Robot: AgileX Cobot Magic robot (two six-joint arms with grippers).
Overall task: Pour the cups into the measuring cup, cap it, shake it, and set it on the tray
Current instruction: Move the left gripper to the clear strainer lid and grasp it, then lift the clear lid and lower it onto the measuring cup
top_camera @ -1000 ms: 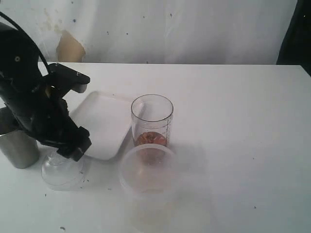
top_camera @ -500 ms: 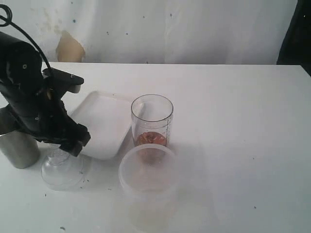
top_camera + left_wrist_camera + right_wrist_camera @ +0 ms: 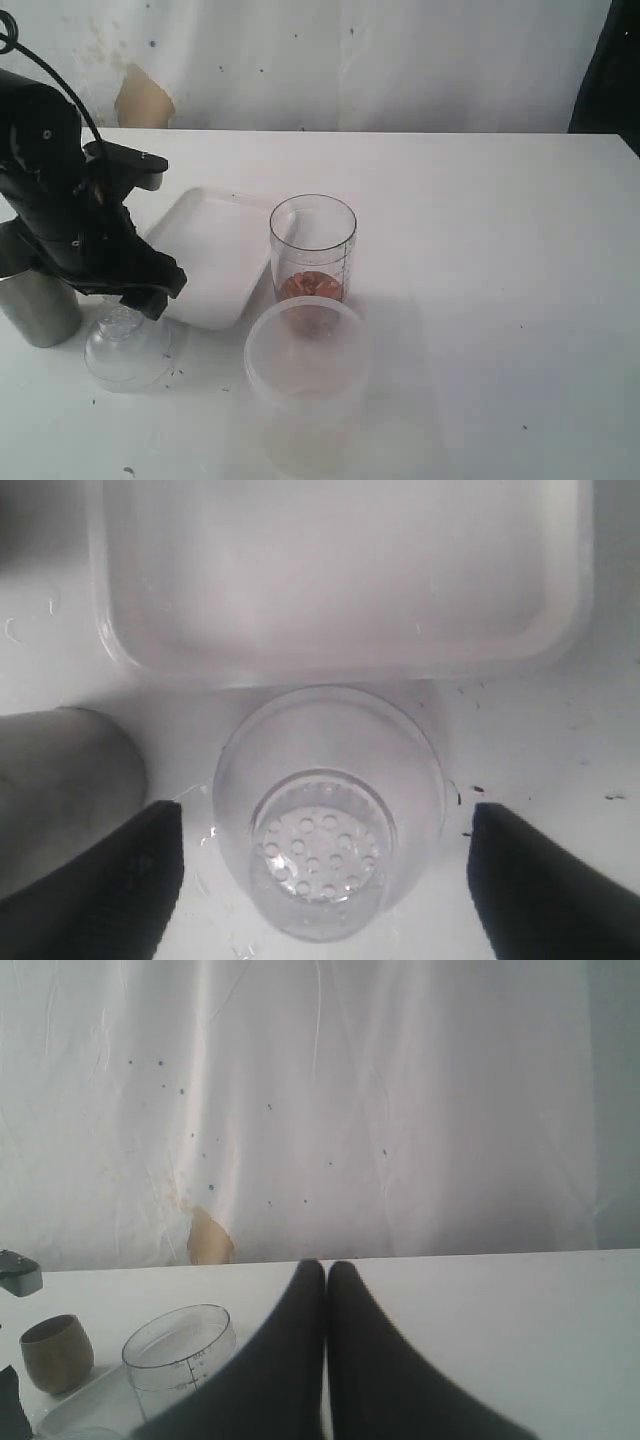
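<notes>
The left hand [image 3: 325,880] has settled over the clear domed perforated plastic cap [image 3: 128,345] on the desk, spread wide astride it, so capping the tall clear graduated measuring cup [image 3: 313,250] beside the flat white tray [image 3: 215,255] seems next.

The only print in view is the column of graduation marks [image 3: 346,262] on the measuring cup [image 3: 313,250], running down the side of its wall turned away from the tray [image 3: 215,255]. In the exterior view they show as thin dark grey ticks with figures beside them, too small to read. In the right wrist view the same marks sit just under the cup's rim as faint dark strokes, too blurred to make out any number, so nothing here can be read.
</notes>
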